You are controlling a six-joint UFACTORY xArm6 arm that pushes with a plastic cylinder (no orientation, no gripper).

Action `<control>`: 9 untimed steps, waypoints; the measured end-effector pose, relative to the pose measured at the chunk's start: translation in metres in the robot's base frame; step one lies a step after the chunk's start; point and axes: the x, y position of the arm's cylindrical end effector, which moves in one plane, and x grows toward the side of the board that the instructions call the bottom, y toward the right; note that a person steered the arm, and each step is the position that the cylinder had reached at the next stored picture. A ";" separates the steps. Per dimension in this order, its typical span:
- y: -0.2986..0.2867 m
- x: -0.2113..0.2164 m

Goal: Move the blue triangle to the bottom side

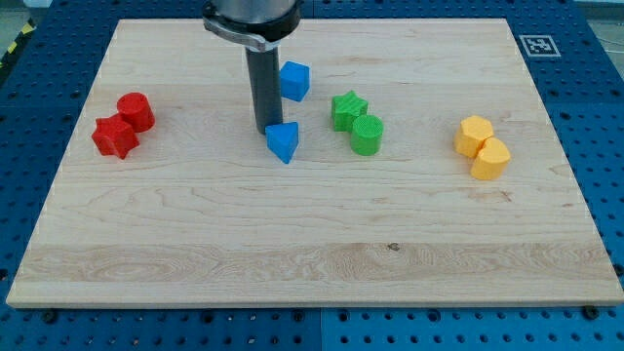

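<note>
At the left of the frame, on the wooden board [195, 234], a red star-shaped block [115, 136] sat touching a red cylinder-like block [136, 111] just above and to its right. Near the upper middle, my tip [264, 132] stood on the board at the end of the dark rod; it has no jaws to open or close and held nothing. The tip was just beside the blue triangle [283, 140], at its upper left edge, seemingly touching. A blue cube [294, 80] lay just above, apart from the triangle. Right of centre, a green star [348, 109] touched a green cylinder [367, 135]. Far right, two yellow blocks [482, 147] sat touching each other.
</note>
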 end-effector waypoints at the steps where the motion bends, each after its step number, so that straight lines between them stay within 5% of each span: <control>1: -0.012 0.015; 9: 0.118 0.074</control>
